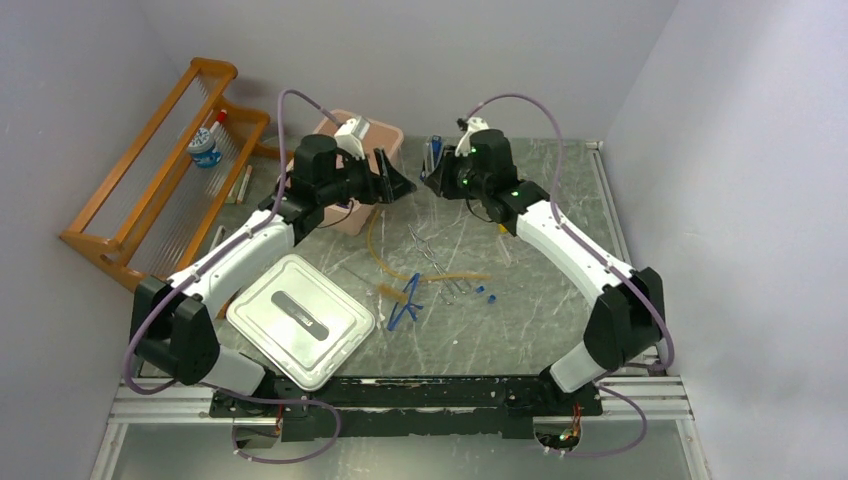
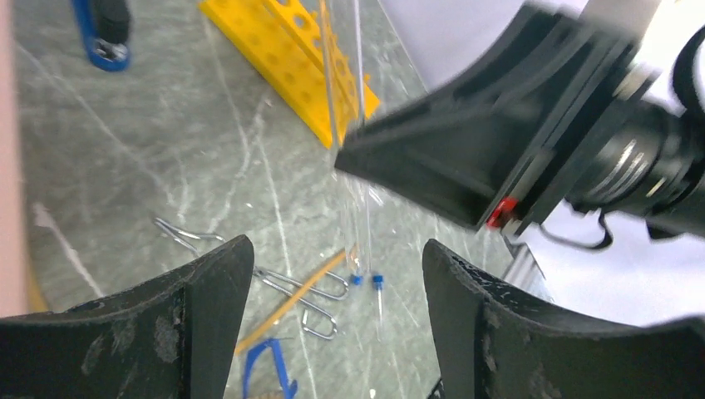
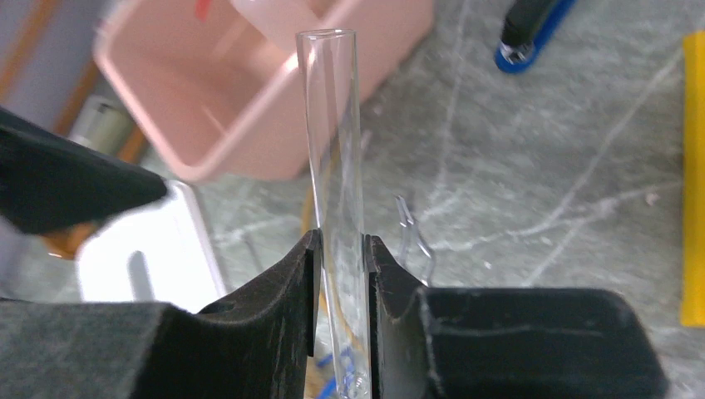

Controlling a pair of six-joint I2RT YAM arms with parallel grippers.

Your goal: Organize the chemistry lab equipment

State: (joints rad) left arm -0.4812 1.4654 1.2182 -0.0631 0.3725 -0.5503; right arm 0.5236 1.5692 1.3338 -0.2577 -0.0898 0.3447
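My right gripper (image 1: 432, 180) (image 3: 341, 241) is shut on a clear glass tube (image 3: 332, 141) and holds it upright above the table beside the pink tub (image 3: 249, 91). My left gripper (image 1: 398, 186) (image 2: 337, 253) is open and empty, facing the right gripper close by. The held tube also shows in the left wrist view (image 2: 359, 166). On the table lie a tan hose (image 1: 425, 274), blue tongs (image 1: 405, 302), thin metal tools (image 1: 430, 250) (image 2: 291, 287) and blue-capped tubes (image 1: 482, 293) (image 2: 377, 280). A red-capped bottle (image 1: 214, 122) and a small jar (image 1: 204, 150) rest in the wooden rack.
The pink tub (image 1: 345, 215) stands at the back behind the left gripper. Its grey-white lid (image 1: 300, 320) lies at the front left. The wooden rack (image 1: 160, 170) runs along the left wall. A yellow holed rack (image 2: 287, 58) lies under the right arm.
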